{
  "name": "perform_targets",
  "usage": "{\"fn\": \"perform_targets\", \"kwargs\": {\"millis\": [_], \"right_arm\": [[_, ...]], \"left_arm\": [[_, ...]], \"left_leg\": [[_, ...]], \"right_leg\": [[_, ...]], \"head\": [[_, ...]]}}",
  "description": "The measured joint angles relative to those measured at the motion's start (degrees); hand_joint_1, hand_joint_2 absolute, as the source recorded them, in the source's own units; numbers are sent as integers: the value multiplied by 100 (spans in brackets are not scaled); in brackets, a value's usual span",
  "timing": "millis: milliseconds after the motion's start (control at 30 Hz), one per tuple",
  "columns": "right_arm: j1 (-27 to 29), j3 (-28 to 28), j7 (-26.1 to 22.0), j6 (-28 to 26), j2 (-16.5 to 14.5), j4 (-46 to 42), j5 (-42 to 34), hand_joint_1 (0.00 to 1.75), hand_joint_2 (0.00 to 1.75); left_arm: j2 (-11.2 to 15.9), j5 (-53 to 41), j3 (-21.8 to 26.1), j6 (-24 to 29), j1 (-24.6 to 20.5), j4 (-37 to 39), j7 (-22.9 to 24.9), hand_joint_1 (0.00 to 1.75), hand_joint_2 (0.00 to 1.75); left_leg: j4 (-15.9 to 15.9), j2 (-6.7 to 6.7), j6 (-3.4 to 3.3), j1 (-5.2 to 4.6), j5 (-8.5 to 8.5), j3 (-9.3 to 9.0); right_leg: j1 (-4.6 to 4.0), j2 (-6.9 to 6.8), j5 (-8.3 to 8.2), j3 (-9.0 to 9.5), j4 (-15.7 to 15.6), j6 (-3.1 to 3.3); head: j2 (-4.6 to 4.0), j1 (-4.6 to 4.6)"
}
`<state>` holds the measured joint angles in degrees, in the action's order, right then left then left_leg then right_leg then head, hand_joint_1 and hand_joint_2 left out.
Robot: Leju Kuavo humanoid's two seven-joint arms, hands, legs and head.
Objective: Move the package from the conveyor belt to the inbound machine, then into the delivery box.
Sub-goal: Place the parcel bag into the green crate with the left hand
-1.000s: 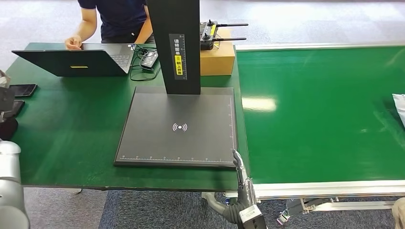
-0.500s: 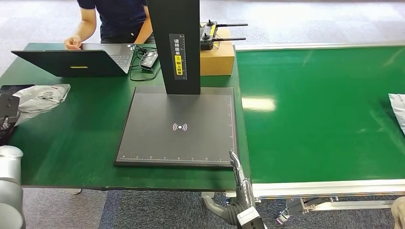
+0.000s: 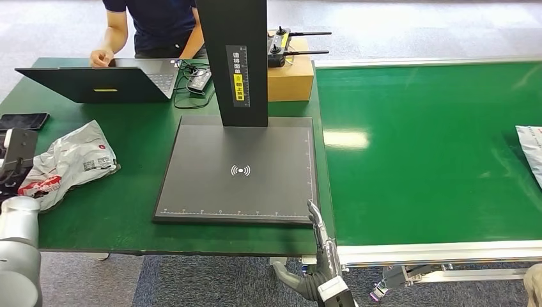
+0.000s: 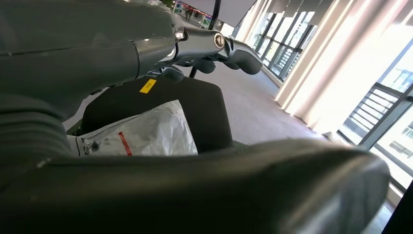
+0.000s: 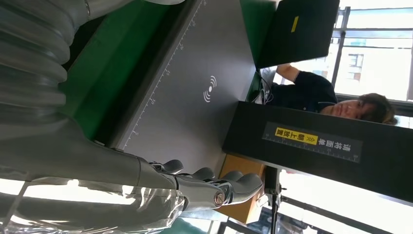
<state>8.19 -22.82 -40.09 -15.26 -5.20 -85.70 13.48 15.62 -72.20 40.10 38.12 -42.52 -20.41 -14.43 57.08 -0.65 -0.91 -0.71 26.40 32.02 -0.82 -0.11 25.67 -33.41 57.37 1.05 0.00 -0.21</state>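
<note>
Package (image 3: 71, 160) now further onto the table (image 3: 121, 204), left hand (image 3: 16, 160) grasp unclear; right hand (image 3: 321, 240) fingers released

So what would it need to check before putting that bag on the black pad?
1. Bag held: no. The bag lies on the table beyond the left hand's open fingers and thumb.
2. Pad free: ok. Nothing lies on the black pad.
3. Right hand out of the way: cannot tell. It is open, holds nothing, and sits right at the pad's front corner.
4. Person clear: ok. They are at the laptop, behind the pad.
5. Bag's label side: cannot tell.
</note>
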Motion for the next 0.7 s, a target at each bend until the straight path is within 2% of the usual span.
{"fn": "perform_targets", "kwargs": {"millis": [167, 233, 333, 400, 467, 533, 633, 700], "right_arm": [[0, 7, 0, 0, 0, 0, 1, 0, 175], [0, 9, 0, -1, 0, 0, 5, 0, 175], [0, 14, 0, -8, -2, 0, 16, 0, 175], [0, 19, 0, -26, -6, 0, 8, 0, 175], [2, 22, 0, -86, -10, -1, -14, 0, 175], [17, 25, 0, -180, -11, -2, -34, 0, 175], [64, 35, 0, -306, -11, -18, -71, 0, 175], [96, 42, 0, -360, -11, -42, -104, 0, 175]], "left_arm": [[-15, 7, 20, -4, 0, 2, -13, 0, 0], [-31, 104, 28, -70, 0, 2, -179, 0, 0], [-157, 711, 23, -483, 7, -6, -1057, 0, 0], [-363, 1491, -17, -1089, 80, -100, -1765, 0, 0], [-643, 2520, -199, -1862, 367, -480, -2225, 0, 87], [-950, 3465, -686, -2286, 929, -1225, -2338, 0, 175], [-1326, 4370, -1870, -2222, 1913, -2505, -2264, 0, 175], [-1534, 4700, -2673, -2151, 2577, -3262, -2389, 0, 175]], "left_leg": [[0, 0, 0, 0, 0, 0], [0, 0, 0, 0, 0, 0], [1, 5, -1, -2, 0, -1], [1, 8, -1, -4, 0, -1], [0, 0, -1, -9, 2, -5], [0, -14, -3, -12, 8, -8], [0, -11, -11, -15, 17, -5], [0, -7, -17, -22, 26, -8]], "right_leg": [[0, 0, 0, 0, 0, 0], [0, 0, 0, -1, 0, 0], [2, -7, 0, 1, -1, -1], [5, -12, 0, 5, -1, -2], [11, -2, -1, 7, -1, -3], [14, 14, 0, 5, -1, -4], [17, 12, 8, 4, -4, -15], [25, 10, 15, 6, -5, -24]], "head": [[0, 0], [0, -1], [0, -2], [0, -1], [0, -1], [0, -1], [0, 1], [0, -2]]}}
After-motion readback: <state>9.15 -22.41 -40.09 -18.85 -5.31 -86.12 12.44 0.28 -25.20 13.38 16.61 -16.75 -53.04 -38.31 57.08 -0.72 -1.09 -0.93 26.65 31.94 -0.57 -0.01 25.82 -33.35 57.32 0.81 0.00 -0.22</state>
